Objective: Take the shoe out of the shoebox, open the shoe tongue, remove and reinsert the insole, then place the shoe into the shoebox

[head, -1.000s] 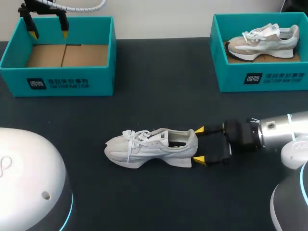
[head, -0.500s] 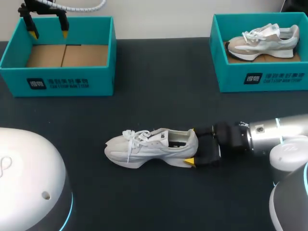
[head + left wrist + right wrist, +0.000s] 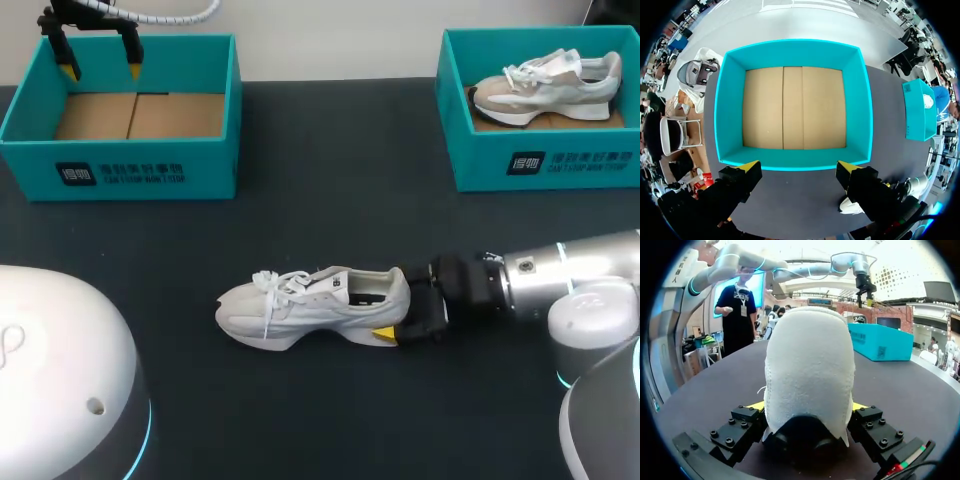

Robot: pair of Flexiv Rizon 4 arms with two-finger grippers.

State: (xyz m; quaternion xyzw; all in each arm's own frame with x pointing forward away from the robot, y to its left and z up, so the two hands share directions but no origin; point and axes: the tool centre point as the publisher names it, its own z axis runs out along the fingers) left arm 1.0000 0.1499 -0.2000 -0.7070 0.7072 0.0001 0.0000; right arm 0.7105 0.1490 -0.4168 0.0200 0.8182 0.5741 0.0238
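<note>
A white shoe [image 3: 310,305] stands on its sole mid-table, toe to the left. My right gripper [image 3: 393,303] comes in from the right and is shut on its heel. One yellow tip shows at the near edge of the sole; the other is hidden behind the heel. In the right wrist view the heel [image 3: 810,375] fills the space between the fingers of the gripper [image 3: 809,407], with a tip pressed against each side. My left gripper [image 3: 100,68] hangs open over the empty teal shoebox [image 3: 120,170] at the far left. The left wrist view shows that gripper [image 3: 797,167] above the shoebox's [image 3: 730,110] near wall.
A second teal box [image 3: 545,165] at the far right holds a beige shoe [image 3: 545,85]. My robot's white base [image 3: 60,370] bulges in at the near left. Dark table surface [image 3: 330,200] lies between the boxes and the shoe.
My right gripper has slid left around the shoe's heel and its fingers have drawn in against it. The shoe has shifted slightly left. The left arm has not moved.
</note>
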